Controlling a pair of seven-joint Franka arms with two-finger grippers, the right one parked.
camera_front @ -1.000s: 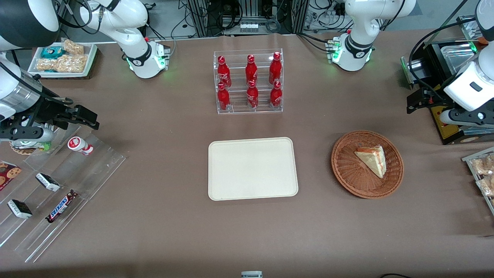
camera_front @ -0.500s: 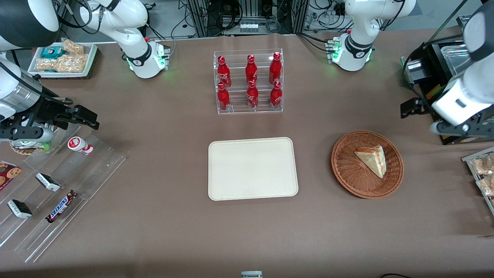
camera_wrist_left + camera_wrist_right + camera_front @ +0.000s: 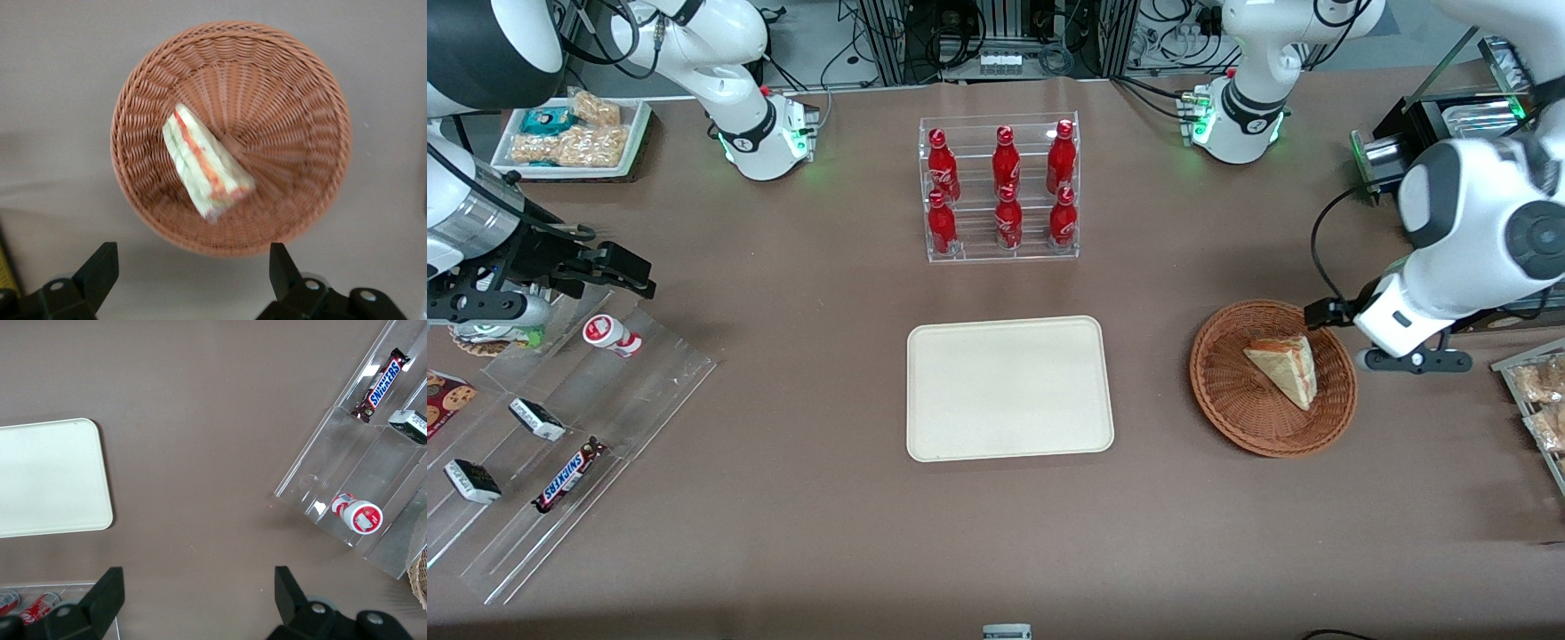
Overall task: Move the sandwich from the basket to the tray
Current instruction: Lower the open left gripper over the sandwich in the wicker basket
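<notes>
Front view shows the working arm has swung in from the worktop's edge over the last second, so its pincer (image 3: 190, 283) now hangs spread open and empty above the rim of the basket (image 3: 1227, 404), at the basket's edge toward the working arm's end. That looks like the approach before the grasp. The sandwich (image 3: 1285, 367) lies flat in the basket, well apart from the tray (image 3: 1009, 388). Its long axis runs diagonally, tapered tip away from the tray, filling edge facing the working arm's end.

Below the black gripper (image 3: 190, 273), a pale sandwich (image 3: 205, 163) with red-green filling lies in a reddish-brown woven basket (image 3: 303, 143); the tray (image 3: 1009, 388) is cream.
</notes>
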